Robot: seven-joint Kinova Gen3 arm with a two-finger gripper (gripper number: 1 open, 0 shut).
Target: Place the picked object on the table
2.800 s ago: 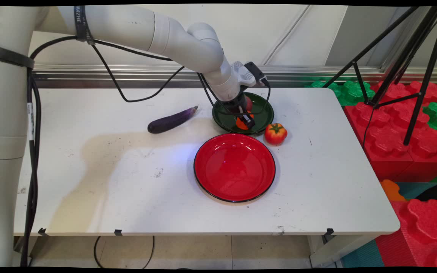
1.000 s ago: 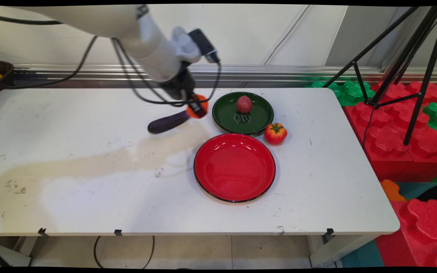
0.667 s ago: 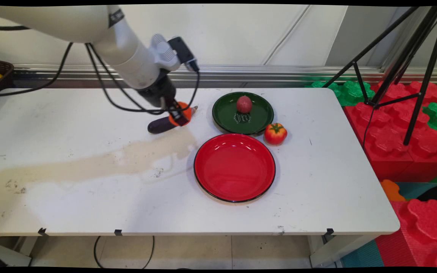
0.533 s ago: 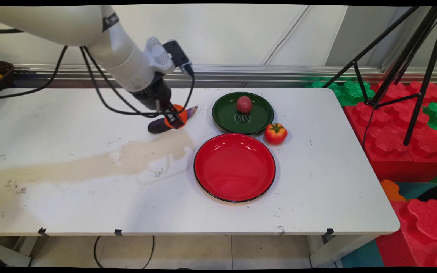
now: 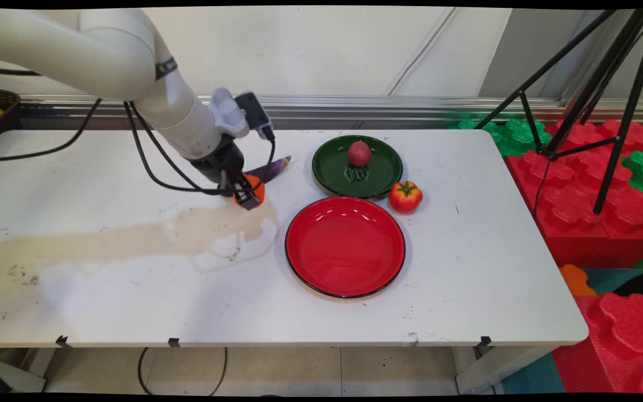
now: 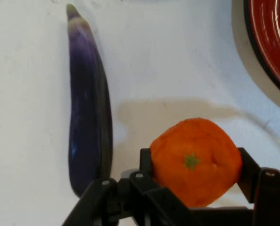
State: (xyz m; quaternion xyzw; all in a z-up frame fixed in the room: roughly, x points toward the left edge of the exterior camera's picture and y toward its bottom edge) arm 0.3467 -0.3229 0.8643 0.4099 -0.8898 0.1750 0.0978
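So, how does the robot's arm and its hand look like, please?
The arm is glossy white, built of rounded tubular links, with a dark band bearing small white lettering near one joint. Loose black cables hang along it. A small black camera box sits at the wrist. The hand is black, with two fingers on a jointed linkage.

Legible text, labels, brands, numbers: none. Black band (image 5: 166, 67) on the white arm, upper left of the frame, carries pale lettering (too small to make out).
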